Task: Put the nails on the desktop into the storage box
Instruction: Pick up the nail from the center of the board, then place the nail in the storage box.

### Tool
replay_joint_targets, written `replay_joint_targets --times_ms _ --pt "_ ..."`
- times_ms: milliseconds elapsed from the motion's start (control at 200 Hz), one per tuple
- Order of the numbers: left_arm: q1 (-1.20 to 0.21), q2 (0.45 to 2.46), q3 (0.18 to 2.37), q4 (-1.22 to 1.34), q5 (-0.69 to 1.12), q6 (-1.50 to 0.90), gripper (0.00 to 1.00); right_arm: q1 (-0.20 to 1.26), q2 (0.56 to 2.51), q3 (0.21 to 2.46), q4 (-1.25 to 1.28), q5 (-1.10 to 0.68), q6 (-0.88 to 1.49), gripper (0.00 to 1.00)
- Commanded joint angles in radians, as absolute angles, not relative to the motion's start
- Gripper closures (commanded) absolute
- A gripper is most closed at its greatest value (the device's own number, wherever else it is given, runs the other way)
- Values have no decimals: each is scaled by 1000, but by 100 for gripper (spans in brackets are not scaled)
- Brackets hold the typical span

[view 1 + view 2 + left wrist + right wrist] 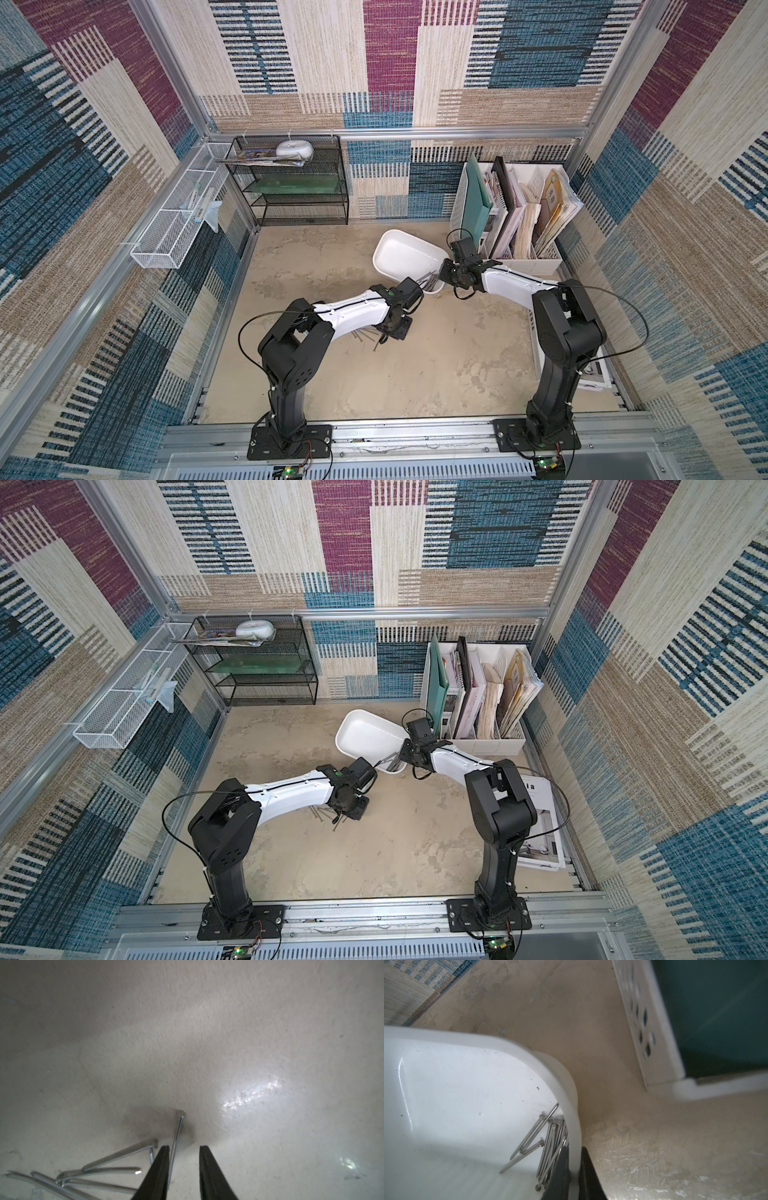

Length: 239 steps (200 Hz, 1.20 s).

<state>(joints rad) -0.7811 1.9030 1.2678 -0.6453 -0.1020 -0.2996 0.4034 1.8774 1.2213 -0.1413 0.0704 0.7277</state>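
The white storage box (399, 253) (365, 733) sits on the beige desktop (374, 382) towards the back. My right gripper (574, 1148) (438, 276) is shut on its wall (566, 1084), one finger inside and one outside. Several nails (550, 1142) (428, 282) lie bunched in the box corner beside that finger. More nails (99, 1174) (365, 336) (328, 812) lie loose on the desktop under my left wrist. My left gripper (184, 1147) (390, 332) points down at the desktop, open. One nail (176, 1140) lies between its fingers, close against one of them.
A black mesh shelf (291, 187) stands at the back left and a white wire basket (178, 224) hangs on the left wall. The white slotted file holder (515, 216) with folders stands to the right of the box. Printed papers (540, 825) lie under the right arm.
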Motion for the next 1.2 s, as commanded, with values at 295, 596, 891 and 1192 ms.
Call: replay_joint_targets --times_ms 295,596,891,1192 --pt "-779 1974 1282 -662 -109 -274 100 402 1861 1215 -170 80 695 100" --pt "-782 1863 1341 -759 -92 -279 100 402 1859 1216 -172 78 695 100" --pt "-783 1705 1543 -907 -51 -275 100 408 1843 1188 -146 76 697 100" --pt "-706 2003 2075 -1023 -30 -207 100 415 1844 1144 -66 55 666 100"
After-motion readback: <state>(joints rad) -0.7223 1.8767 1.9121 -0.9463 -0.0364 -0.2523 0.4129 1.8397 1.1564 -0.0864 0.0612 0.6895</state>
